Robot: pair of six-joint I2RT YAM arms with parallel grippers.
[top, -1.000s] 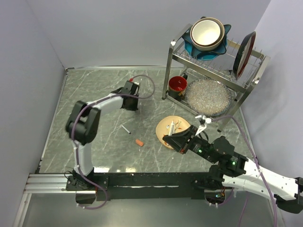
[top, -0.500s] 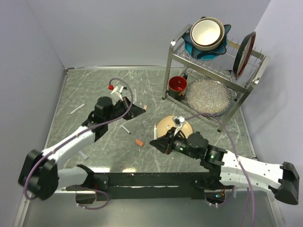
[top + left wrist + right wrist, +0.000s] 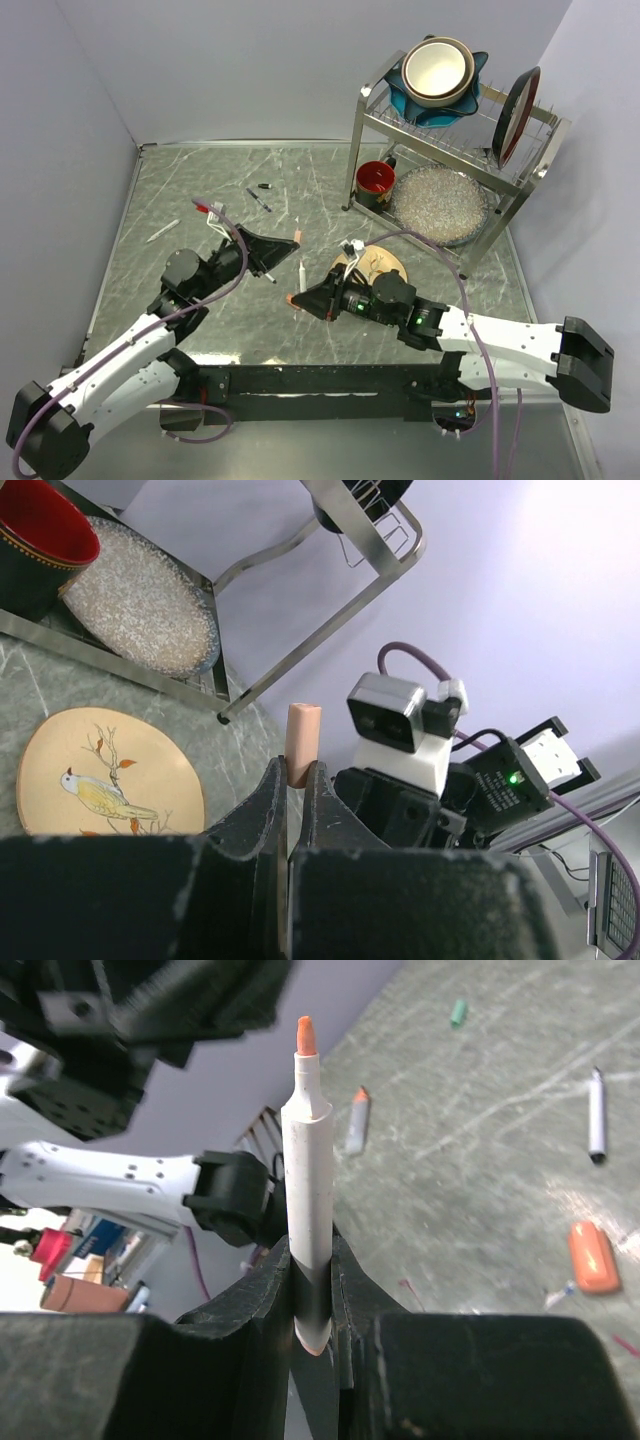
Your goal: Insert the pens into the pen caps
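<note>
The right gripper (image 3: 311,1272) has moved left since before. It pinches the white pen (image 3: 308,1160), whose tip is now close to the orange cap (image 3: 302,742), perhaps not touching. The left gripper (image 3: 296,780) pinches this cap above the bench (image 3: 200,190).

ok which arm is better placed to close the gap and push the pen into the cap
Right, probably. The right gripper is shut on the white pen, orange tip bared and aimed toward the left gripper, which is shut on the orange cap. The left need only hold steady.
</note>
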